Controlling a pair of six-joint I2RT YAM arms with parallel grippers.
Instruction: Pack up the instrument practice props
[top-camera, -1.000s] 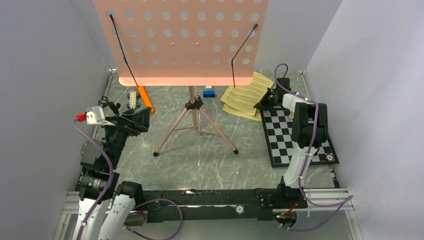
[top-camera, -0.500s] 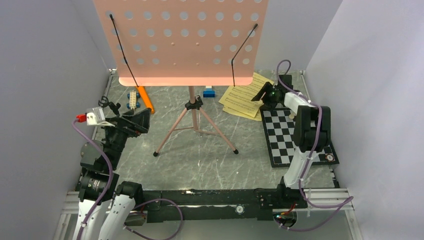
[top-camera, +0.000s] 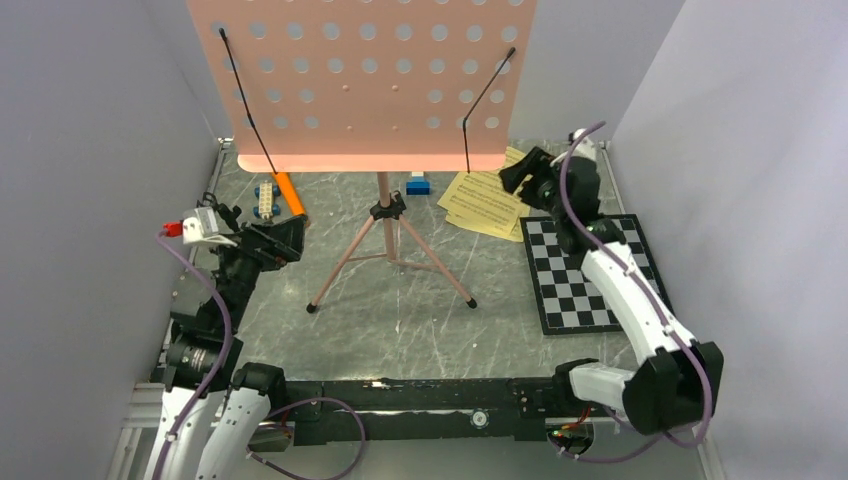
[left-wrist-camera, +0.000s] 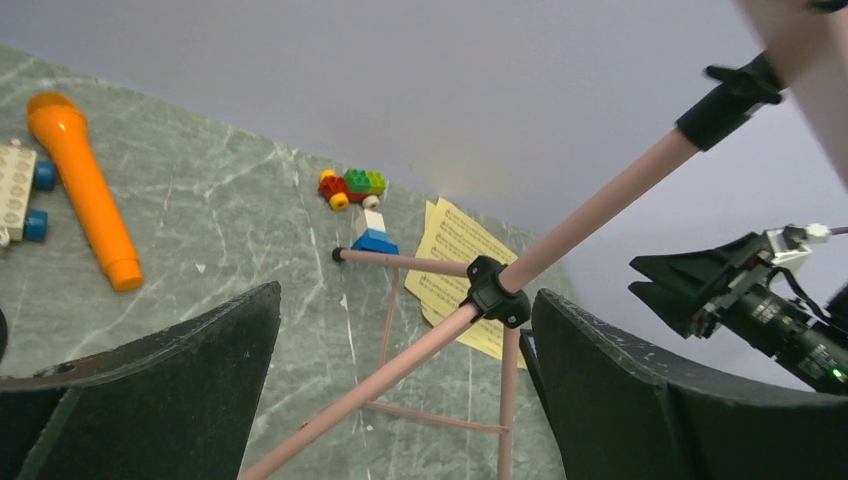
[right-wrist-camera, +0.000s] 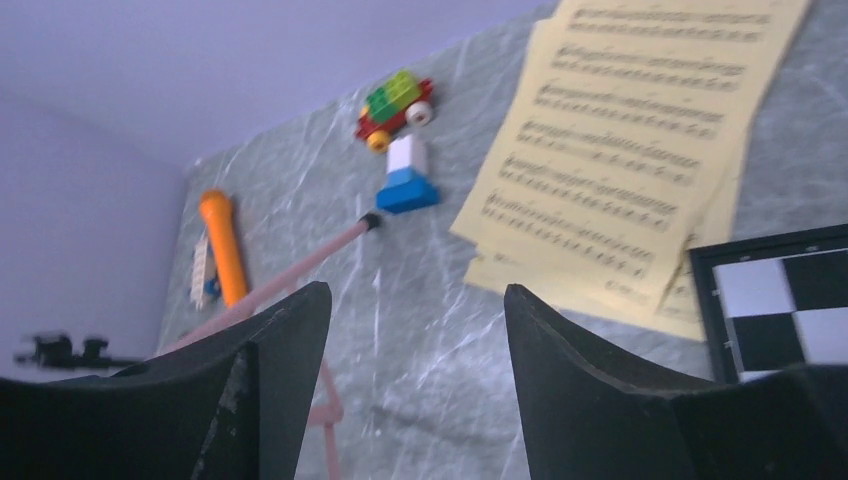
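The pink hole-punched music stand (top-camera: 370, 80) rises mid-table on tripod legs (top-camera: 388, 250). Its pole (left-wrist-camera: 580, 225) and black hub (left-wrist-camera: 497, 292) show between the left fingers, not touched. Yellow sheet-music pages (top-camera: 482, 200) lie flat at the back right, also seen in the right wrist view (right-wrist-camera: 620, 150). An orange microphone (top-camera: 290, 195) lies at the back left. My left gripper (top-camera: 285, 240) hangs open left of the tripod, facing it. My right gripper (top-camera: 520, 175) hovers open and empty above the pages' right edge; table shows between its tips (right-wrist-camera: 415, 290).
A black-and-white chessboard (top-camera: 590, 270) lies right of the pages. A blue-and-white block (top-camera: 418, 185) and a colourful toy car (left-wrist-camera: 352, 187) sit behind the tripod. A white toy car with blue wheels (top-camera: 266, 197) lies beside the microphone. Grey walls close in on both sides.
My right gripper has gone from shut to open, risen off the table beside the pages and moved toward the back; its arm has folded back, elbow toward the front right. The left arm has shifted slightly.
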